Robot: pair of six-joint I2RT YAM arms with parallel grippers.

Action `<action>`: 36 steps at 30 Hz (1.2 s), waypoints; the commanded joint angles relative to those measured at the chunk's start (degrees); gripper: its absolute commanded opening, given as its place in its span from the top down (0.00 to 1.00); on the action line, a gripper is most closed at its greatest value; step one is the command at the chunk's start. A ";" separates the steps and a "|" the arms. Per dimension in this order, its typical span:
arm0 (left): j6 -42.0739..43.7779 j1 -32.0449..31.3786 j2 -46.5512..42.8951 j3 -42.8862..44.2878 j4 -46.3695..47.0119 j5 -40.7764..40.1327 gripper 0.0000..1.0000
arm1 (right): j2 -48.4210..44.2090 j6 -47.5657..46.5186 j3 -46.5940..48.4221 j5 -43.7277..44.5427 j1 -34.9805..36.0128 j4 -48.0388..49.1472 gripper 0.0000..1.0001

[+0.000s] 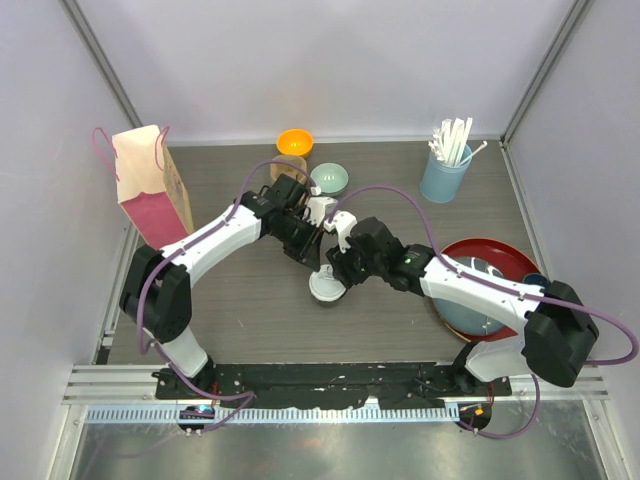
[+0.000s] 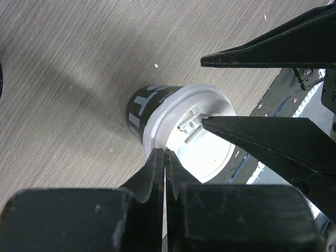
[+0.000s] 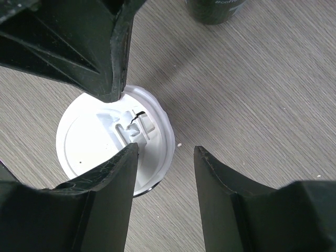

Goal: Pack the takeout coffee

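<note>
A: What's on the table (image 1: 240, 310)?
B: A bag (image 1: 150, 190) back left, open to be filled, and both arms crowding the middle
A: Holding anything?
B: No. The left gripper (image 2: 164, 155) is clenched on nothing; the right gripper (image 3: 165, 149) gapes, released. Under both stands the cup (image 1: 328, 285), upright mid-table, well apart from the bag. Left tips sit at the lid (image 2: 207, 157) rim, seating it, I'd guess
</note>
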 commanded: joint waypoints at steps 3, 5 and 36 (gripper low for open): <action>0.61 -0.35 -0.45 2.32 -0.28 2.42 0.90 | -2.59 0.59 0.75 -0.15 0.00 1.42 0.48; 0.79 -0.35 -0.62 2.41 -0.20 2.68 0.86 | -2.59 0.50 0.75 -0.15 0.00 1.51 0.48; 0.79 0.62 -2.91 3.56 -0.81 -0.39 0.64 | -9.36 -1.08 5.07 -5.67 0.70 0.62 0.97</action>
